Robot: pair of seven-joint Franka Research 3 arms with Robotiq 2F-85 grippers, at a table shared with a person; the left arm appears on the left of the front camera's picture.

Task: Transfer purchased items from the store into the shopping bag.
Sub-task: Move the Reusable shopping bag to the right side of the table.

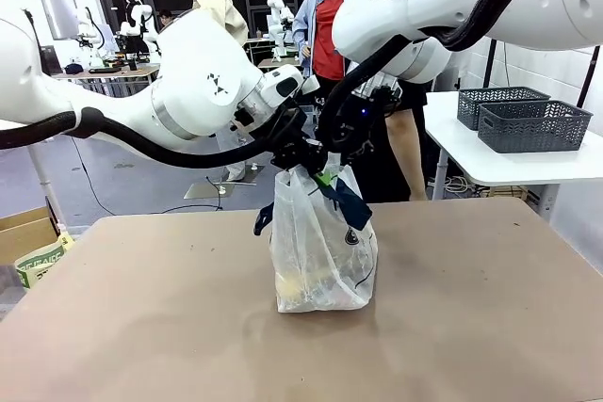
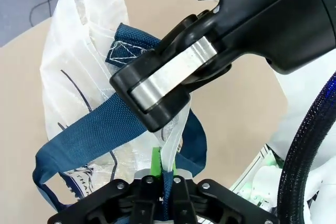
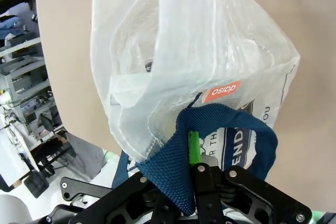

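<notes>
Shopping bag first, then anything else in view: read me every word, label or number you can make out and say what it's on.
"daiso", upside down, on an orange label seen through the shopping bag.
"END", part of a cut-off word, navy print on the bag.
"THA", part of a cut-off word, on the bag's navy logo.
Print on the green and white carton beside the table: too blurred to read.

Even, bright indoor light is falling from overhead, leaving only a faint soft shadow on the surface [image 1: 170, 317] beneath the shopping bag [image 1: 320, 251]. Pale glare is washing over the white arm casings. Both wrist views are bending outward at the edges, and the nearest fingers [image 2: 157, 161] are sitting slightly soft.
</notes>
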